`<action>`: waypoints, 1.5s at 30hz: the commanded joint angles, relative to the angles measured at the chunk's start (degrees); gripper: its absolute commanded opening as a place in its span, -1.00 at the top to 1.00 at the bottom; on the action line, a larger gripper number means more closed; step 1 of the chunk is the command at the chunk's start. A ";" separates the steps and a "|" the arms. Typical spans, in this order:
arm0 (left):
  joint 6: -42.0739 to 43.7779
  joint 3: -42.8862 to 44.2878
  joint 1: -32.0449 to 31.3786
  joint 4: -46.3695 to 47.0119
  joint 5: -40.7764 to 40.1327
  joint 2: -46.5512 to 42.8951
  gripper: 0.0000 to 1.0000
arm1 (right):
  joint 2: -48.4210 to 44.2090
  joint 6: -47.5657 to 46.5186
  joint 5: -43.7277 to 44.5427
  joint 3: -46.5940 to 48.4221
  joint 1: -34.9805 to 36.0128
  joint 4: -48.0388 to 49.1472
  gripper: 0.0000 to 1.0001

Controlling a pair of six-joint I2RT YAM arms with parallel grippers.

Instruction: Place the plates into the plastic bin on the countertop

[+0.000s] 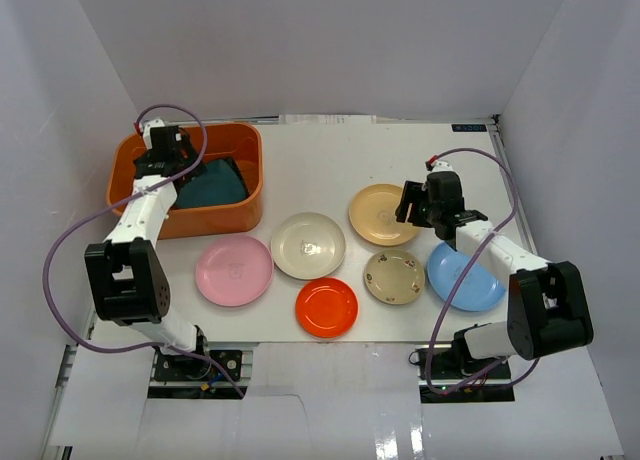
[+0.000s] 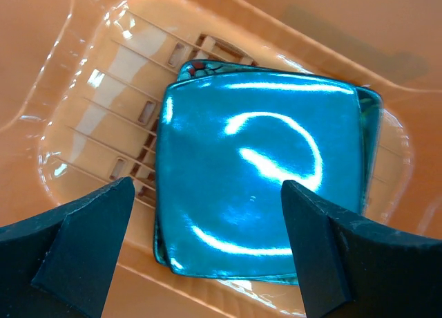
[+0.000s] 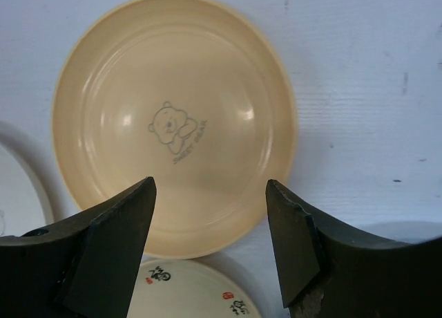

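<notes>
Since the left tool point(image 2: 207, 185) is held over the plastic bin point(image 1: 228, 220) at the upper left of the overhead frame, with its jaws spread wide and nothing between them, it is judged to be released above plates already delivered. The dark teal plate point(image 2: 255, 186) is seen lying flat inside the bin, stacked on a darker plate point(image 2: 199, 66), of which only a sliver with red patterning is shown at its upper left corner. Stacking is presumably preferred so that the slotted floor beside the pile is kept free for the rest.

Six plates are spread singly over the tabletop point(image 1: 320, 160) across the middle and right of the overhead frame: the pink plate point(image 1: 233, 269), the cream plate point(image 1: 308, 245), the orange-red plate point(image 1: 326, 307), the beige patterned plate point(image 1: 393, 277), the light blue plate point(image 1: 465, 277), partly covered by the right arm, and the tan plate point(image 1: 378, 213).

The right tool point(image 3: 209, 184) is poised over the lower rim of the tan plate, its jaws parted and empty. Whether the plate is touched cannot be told. This placement is judged to suit a rim grasp, since a shallow dish lying flat offers only its raised edge. Care is called for, as the beige patterned plate lies just beside that rim and could be nudged.
</notes>
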 commanded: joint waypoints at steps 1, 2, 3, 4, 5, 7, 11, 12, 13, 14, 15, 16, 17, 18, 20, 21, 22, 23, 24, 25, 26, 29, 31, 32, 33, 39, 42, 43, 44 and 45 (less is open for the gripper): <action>-1.29 -1.44 -1.06 7.38 3.56 -10.30 -0.96 | 1.43 -1.34 5.57 3.58 -2.31 -2.19 -0.42; -1.11 -1.71 -2.03 8.72 5.58 -12.32 -0.96 | 1.18 -1.16 5.83 3.58 -2.84 -2.37 -0.43; -0.15 -1.62 -2.91 9.60 5.77 -15.73 -0.96 | 0.91 -0.73 6.79 3.50 -3.02 -2.55 -0.42; 0.12 -1.19 -7.53 10.13 5.77 -16.98 -0.96 | 0.21 -0.46 7.41 3.41 -3.02 -3.59 -0.40; 0.29 -1.09 -9.57 10.13 5.86 -18.13 -0.96 | -1.45 -0.20 8.02 2.71 -3.11 -3.95 -0.39; 0.38 -2.23 -16.77 10.22 8.23 -20.68 -0.90 | -3.47 0.94 10.40 1.31 -3.11 -4.74 -0.30; 0.29 -6.00 -31.27 9.79 8.76 -21.13 -0.72 | -10.76 3.40 15.04 -3.52 -3.37 -8.43 0.25; 0.12 -6.88 -37.39 9.61 8.24 -20.78 -0.70 | -11.74 3.93 15.24 -4.23 -3.37 -9.48 0.31; 0.12 -7.85 -40.24 9.43 7.97 -20.34 -0.69 | -12.79 4.46 15.33 -5.02 -3.37 -10.45 0.31; 0.47 -8.38 -42.70 8.74 7.97 -18.68 -0.69 | -14.54 4.72 15.76 -5.81 -3.37 -12.55 0.30; 0.38 -8.56 -46.82 7.77 7.97 -17.53 -0.69 | -15.26 4.99 16.46 -7.39 -3.37 -13.61 0.24; 0.47 -8.74 -48.60 6.11 7.88 -16.39 -0.69 | -15.87 5.16 16.56 -8.18 -3.37 -14.49 0.19; 0.73 -9.35 -50.10 5.66 7.80 -14.29 -0.69 | -16.83 5.34 16.56 -9.06 -3.37 -15.29 0.11; 0.74 -9.79 -52.29 5.30 7.53 -13.31 -0.69 | -17.02 5.52 16.47 -10.72 -3.55 -15.29 -0.06; 0.30 -10.67 -53.36 5.21 6.74 -11.73 -0.69 | -16.15 6.39 14.89 -11.44 -4.16 -15.38 -0.16; 0.12 -11.02 -53.62 5.39 6.91 -10.07 -0.69 | -15.53 6.57 13.23 -11.44 -4.25 -15.12 -0.20; 0.12 -10.94 -53.71 5.30 7.35 -9.18 -0.70 | -14.83 6.75 12.61 -11.27 -4.34 -14.77 -0.20; 0.29 -10.85 -53.72 5.39 8.57 -7.52 -0.70 | -12.82 6.92 11.12 -11.09 -4.34 -14.42 -0.21; 0.38 -10.59 -53.89 5.65 9.20 -6.72 -0.70 | -10.54 7.01 10.59 -10.57 -4.34 -13.72 -0.20; 0.47 -10.41 -53.98 5.65 9.72 -5.84 -0.71 | -9.47 7.01 10.23 -10.39 -4.34 -13.36 -0.18; 0.38 -10.24 -54.07 5.65 11.12 -3.92 -0.71 | -8.42 7.10 10.23 -10.30 -4.34 -12.92 -0.14; -0.05 -9.53 -54.50 5.65 12.97 -1.19 -0.71 | -5.43 7.28 11.71 -9.78 -4.34 -11.60 0.17; 0.12 -8.57 -55.56 5.56 12.19 1.36 -0.71 | -4.81 7.10 13.29 -9.25 -4.43 -11.69 0.55; 0.29 -8.22 -56.00 5.48 11.32 2.16 -0.71 | -5.06 7.01 15.13 -8.73 -4.34 -11.69 0.69; 0.30 -7.86 -56.17 5.56 11.05 2.86 -0.70 | -5.33 6.23 15.85 -8.37 -4.43 -11.78 0.84; 0.65 -5.66 -56.35 5.48 8.94 6.56 -0.66 | -10.07 2.80 17.53 -2.31 -4.34 -14.23 0.84; 0.30 -5.40 -56.35 5.65 5.69 4.11 -0.60 | -12.97 -0.18 14.98 1.98 -3.46 -12.49 0.85; 0.47 -5.05 -56.35 5.57 4.12 3.05 -0.60 | -14.02 -1.67 14.02 3.48 -2.24 -11.61 0.85; 0.91 -4.27 -56.35 5.65 3.41 0.87 -0.58 | -14.12 -2.30 13.49 5.32 -1.36 -11.08 0.85; 1.09 -3.91 -56.27 5.57 2.62 -0.46 -0.58 | -13.95 -3.09 13.31 9.26 -0.31 -10.73 0.85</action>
